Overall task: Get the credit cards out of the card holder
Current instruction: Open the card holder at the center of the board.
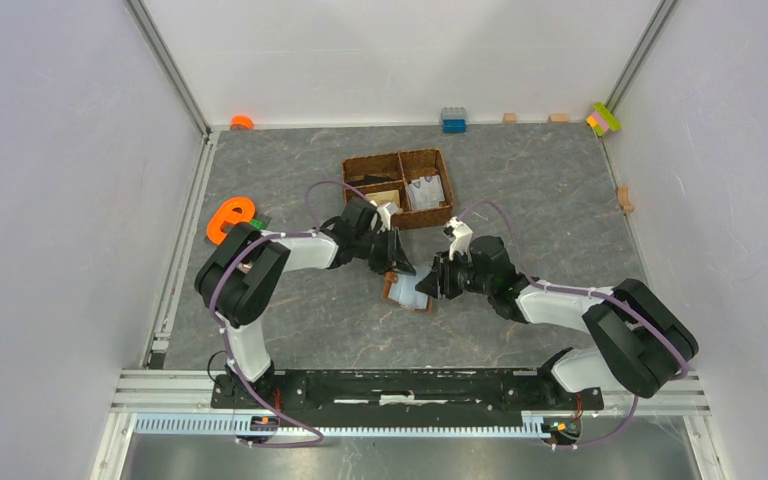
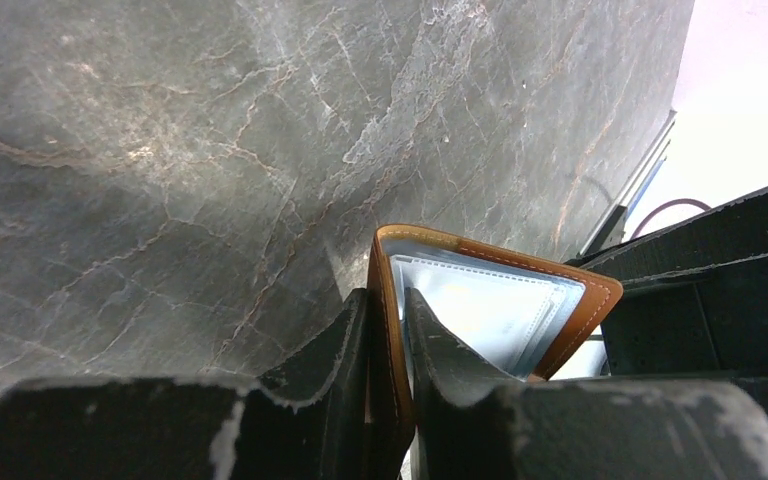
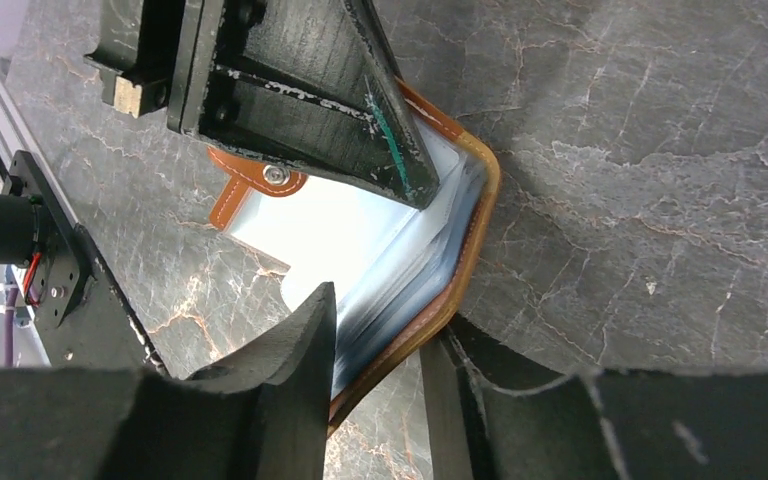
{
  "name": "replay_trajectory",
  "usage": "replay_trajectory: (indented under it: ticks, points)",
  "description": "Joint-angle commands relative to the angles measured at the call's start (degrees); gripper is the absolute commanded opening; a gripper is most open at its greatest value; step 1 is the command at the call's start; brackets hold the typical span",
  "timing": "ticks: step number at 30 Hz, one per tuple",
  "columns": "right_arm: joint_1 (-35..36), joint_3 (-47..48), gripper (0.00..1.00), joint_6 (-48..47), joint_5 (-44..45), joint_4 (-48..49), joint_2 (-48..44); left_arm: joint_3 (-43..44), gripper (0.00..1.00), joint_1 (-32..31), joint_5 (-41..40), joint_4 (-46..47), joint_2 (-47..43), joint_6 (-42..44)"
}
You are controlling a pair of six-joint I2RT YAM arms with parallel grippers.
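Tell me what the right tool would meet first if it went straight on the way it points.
The card holder: its brown edge sits between the fingers of the right tool. Just behind it comes the left tool, clamped on the other flap, though depth there is unclear.

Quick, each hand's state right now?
Left hand: closed on the card holder's brown cover.
Right hand: straddles its other flap; clamped or not cannot be told.

L arm (image 1: 260, 262) / R arm (image 1: 600, 318): blk joints, wht links | cables (image 1: 310, 198) purple | fingers (image 2: 325, 365) blk, scuffed
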Motion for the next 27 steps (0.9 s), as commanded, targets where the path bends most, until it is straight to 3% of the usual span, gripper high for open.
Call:
replay_trajectory:
  ticks: [1, 9, 14, 27]
  points:
    - [-0.1, 0.1, 0.36, 0.3, -0.3, 2.3, 0.7, -0.2, 0.25, 0.0, 3.6, 5.0, -2.9, -3.0]
    - [-1.2, 0.4, 0.11, -0.2, 3.0, -0.9, -0.2, 1.2, 0.27, 0.0, -2.8, -2.2, -5.3, 1.6]
    - [-2.0, -0.7, 0.07, -0.5, 5.2, -1.3, -3.2, 0.8, 0.43, 0.0, -11.3, -7.4, -9.6, 4.7]
    - [-2.8, -1.4, 0.03, -0.6, 7.1, -2.2, -5.3, -2.2, 0.78, -0.6, -14.9, -5.7, -15.5, 5.7]
